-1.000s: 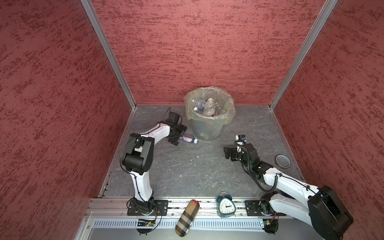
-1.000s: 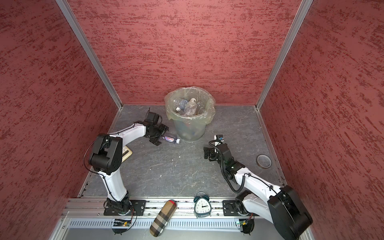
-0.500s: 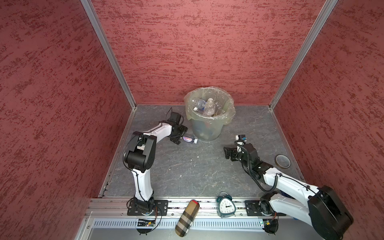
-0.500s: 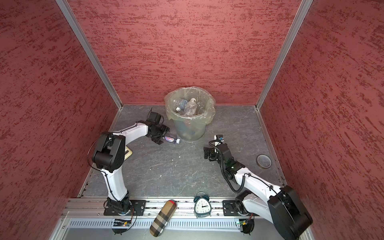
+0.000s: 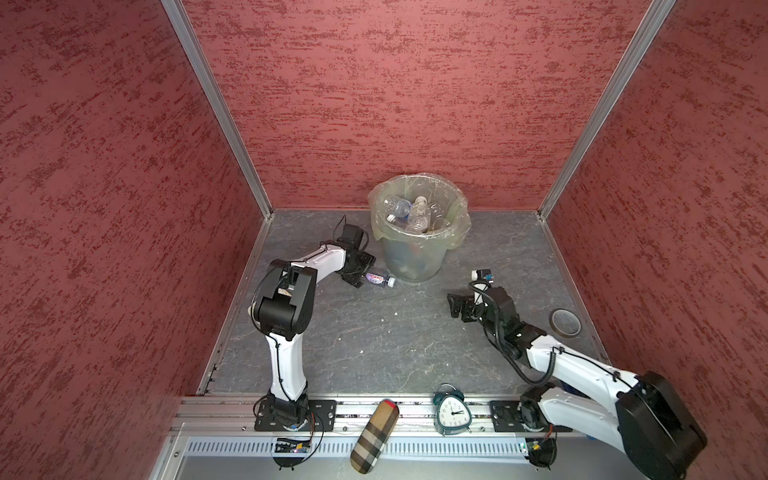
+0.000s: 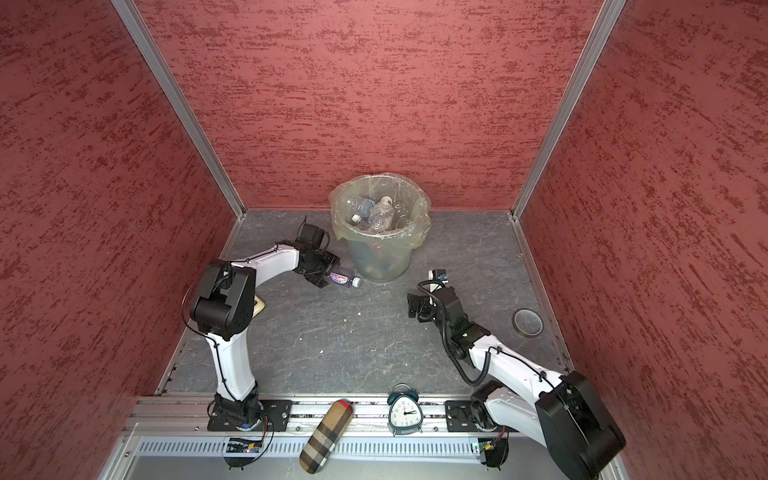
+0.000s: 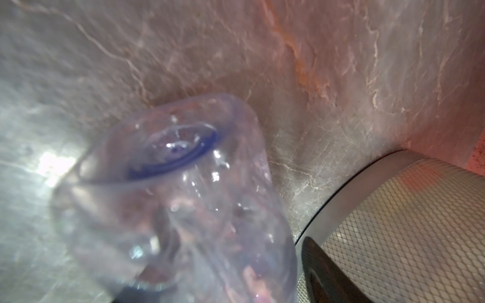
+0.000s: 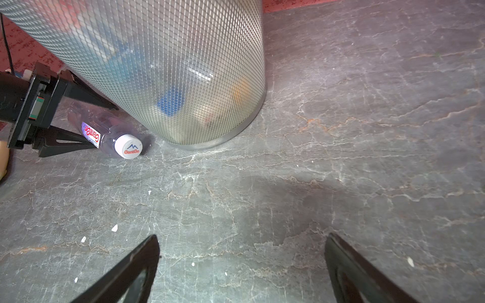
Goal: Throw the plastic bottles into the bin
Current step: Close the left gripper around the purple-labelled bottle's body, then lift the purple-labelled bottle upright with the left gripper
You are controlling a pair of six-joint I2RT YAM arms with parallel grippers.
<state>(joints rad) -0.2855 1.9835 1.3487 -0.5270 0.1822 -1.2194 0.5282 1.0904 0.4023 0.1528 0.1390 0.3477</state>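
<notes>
**Obs., bottle-to-bin.** Clock face taken on the dark grey veined desk (image 5: 374,332) in a top view, 12 at the back wall.

- Position: one small clear plastic bottle (image 5: 378,279) lies on its side at about 11, just beside the foot of the round grey-green tapered bin (image 5: 409,257), at the bin's 8 o'clock. The bin itself sits at 12. A heap of clear bottles (image 5: 409,214) is already inside it.
- Left fingers (image 8: 67,141): one on each side of the lying bottle, partway in. Whether they press on it I cannot tell.
- Right fingers (image 8: 126,270): spread wide, empty, low over bare desk at 3.

**Risks (judgement):**
- Round, smooth, light body: a squeeze off its widest line could squirt it out or roll it away.
- The far finger stands in the narrow gap between bottle and bin wall. It may scrape or shove the bin.
- The yellowish translucent bag (image 5: 459,232) droops over the rim and could snag the bottle on the way up.
- The bin looks well filled, so a drop from height might bounce back out.

**Bottle appearance:** looks empty. White cap with a small mountain logo points toward 4. The label is purple-blue with red lettering. In the left wrist view its base looms large left of centre, blurred.
</notes>
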